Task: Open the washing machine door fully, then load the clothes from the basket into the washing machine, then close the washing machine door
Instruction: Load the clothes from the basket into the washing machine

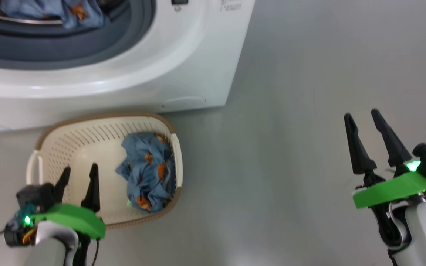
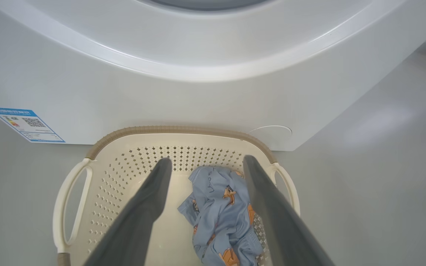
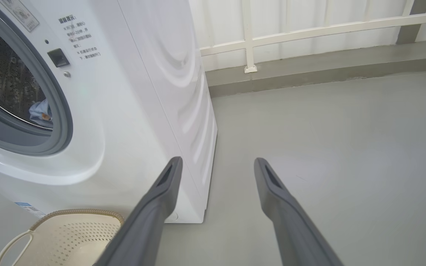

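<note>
The left gripper hung over the basket, its two dark fingers spread wide and gripping nothing. In the head view they stood over the bare left half of the basket's floor, apart from the cloth. The left wrist view looked down between those fingers onto the clothes, a crumpled light blue bundle with orange-brown bear prints lying against the basket's right wall, below the white side handle. Whether the fingertips reached below the brown rim could not be told.

The basket sat on the grey floor just in front of the washing machine, its far rim close to the white front panel. The blue label sticker was off to its left and the round cap just behind its right corner. The mouth of the machine stood uncovered, ringed by the grey rubber seal, and a second blue printed garment lay inside the drum at its front edge.

The right gripper was well away to the right, over bare floor beside the machine — its fingers likewise wide apart and empty. Its wrist view took in the machine's right side panel and, beyond it, a white railing along the wall
</note>
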### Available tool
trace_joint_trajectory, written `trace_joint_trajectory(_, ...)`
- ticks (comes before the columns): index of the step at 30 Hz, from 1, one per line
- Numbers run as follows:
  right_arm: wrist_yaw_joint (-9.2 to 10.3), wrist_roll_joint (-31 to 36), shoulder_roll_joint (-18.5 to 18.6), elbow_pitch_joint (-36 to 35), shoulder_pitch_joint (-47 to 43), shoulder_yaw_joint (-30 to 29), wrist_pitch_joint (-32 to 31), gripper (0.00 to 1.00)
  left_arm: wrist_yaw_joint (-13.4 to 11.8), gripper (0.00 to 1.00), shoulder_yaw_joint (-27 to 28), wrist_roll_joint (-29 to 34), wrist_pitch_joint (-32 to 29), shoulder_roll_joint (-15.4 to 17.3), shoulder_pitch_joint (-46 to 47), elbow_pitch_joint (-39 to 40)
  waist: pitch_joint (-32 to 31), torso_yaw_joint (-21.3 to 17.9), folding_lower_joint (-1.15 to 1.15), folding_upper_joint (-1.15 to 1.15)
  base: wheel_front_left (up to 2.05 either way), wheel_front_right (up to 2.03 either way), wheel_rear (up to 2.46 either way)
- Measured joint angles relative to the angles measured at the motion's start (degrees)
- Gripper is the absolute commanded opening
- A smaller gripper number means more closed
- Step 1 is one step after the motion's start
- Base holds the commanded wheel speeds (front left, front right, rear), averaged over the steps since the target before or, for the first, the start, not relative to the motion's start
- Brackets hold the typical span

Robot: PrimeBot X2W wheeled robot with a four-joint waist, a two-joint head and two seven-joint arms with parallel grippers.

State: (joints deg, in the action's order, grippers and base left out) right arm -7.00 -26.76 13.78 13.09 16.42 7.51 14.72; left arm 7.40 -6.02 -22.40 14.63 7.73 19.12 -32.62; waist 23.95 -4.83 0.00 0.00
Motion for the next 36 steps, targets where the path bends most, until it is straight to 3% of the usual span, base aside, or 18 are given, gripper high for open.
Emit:
trace_joint_trajectory(9,0.0,0.6,-1.15,-0.26,5.79,0.33,0.0,1.0,0.0,1.0,-7.66,-4.67,0.0,1.35,11.78,-11.06,7.85,-0.85,0.0,0.0,0.0,0.0,0.0)
trace_joint_trajectory(20,0.0,0.6,-1.96,-0.41,9.1,1.51,0.0,1.0,-0.01,1.0,-24.04,-13.52,0.0,2.74,19.7,-23.43,14.29,-2.98,0.0,0.0,0.0,0.0,0.0)
trace_joint_trajectory(36,0.0,0.6,-2.44,-1.22,11.45,2.5,0.0,1.0,0.0,1.0,-42.0,-25.93,-1.98,6.36,28.44,-27.84,19.7,-5.07,0.0,0.0,0.0,0.0,0.0)
